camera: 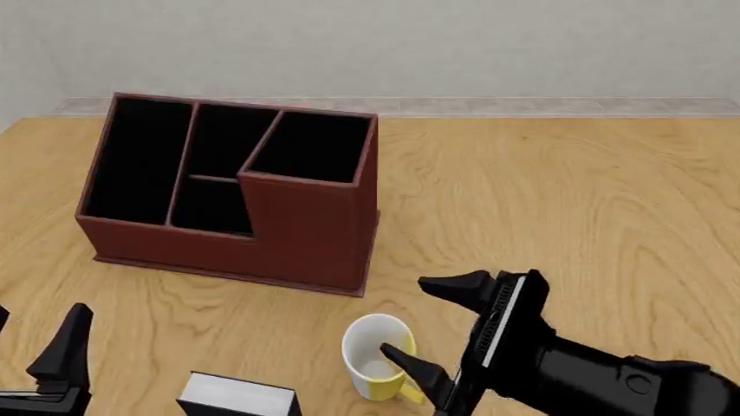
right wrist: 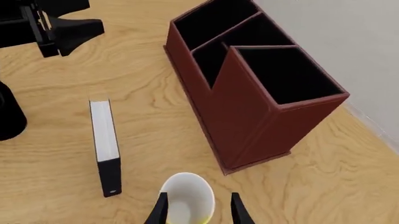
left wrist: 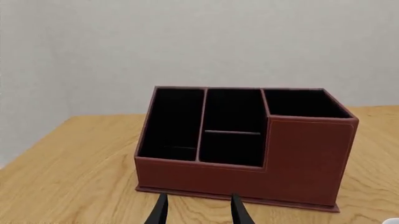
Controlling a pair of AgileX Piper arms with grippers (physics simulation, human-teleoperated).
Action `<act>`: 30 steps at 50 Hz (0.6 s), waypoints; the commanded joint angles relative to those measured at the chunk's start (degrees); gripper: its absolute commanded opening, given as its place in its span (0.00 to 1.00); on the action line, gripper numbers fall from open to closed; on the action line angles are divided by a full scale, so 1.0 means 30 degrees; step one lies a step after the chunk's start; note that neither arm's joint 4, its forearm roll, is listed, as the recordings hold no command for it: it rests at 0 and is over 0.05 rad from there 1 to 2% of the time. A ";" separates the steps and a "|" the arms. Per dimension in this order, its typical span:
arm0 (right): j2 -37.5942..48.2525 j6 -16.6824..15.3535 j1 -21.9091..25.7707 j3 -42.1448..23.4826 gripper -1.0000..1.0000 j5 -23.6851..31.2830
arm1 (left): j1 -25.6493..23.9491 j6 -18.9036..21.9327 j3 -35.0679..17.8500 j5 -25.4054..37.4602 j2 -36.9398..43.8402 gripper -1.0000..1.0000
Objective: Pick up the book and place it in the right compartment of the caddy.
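Looking nearest first, we see the thick black hardcover book [camera: 239, 396] standing on edge on the wooden table [camera: 555, 199] between our left gripper [camera: 41, 347] and right gripper [camera: 434, 325], both with jaws spread and empty. Just beyond stands the white-and-yellow mug [camera: 379, 355], then the reddish-brown leather-look caddy [camera: 231, 191], its tall-fronted right compartment [camera: 310, 147] empty.

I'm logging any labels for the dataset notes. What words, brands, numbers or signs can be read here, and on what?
None can be read.
The book: black cover and white page edges, no title showing.
The caddy: plain reddish-brown walls.
The mug: no print.
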 commanded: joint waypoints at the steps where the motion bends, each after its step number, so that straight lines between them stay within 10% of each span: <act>1: 0.2459 -0.0119 0.1993 -0.1127 1.00 -0.0569 | 0.0137 -0.0130 -0.0018 -0.0097 0.0000 1.00; 30: 0.6075 0.0541 0.5764 -0.3230 1.00 -0.1031 | 0.0301 -0.0034 -0.0225 -0.0128 -0.0001 1.00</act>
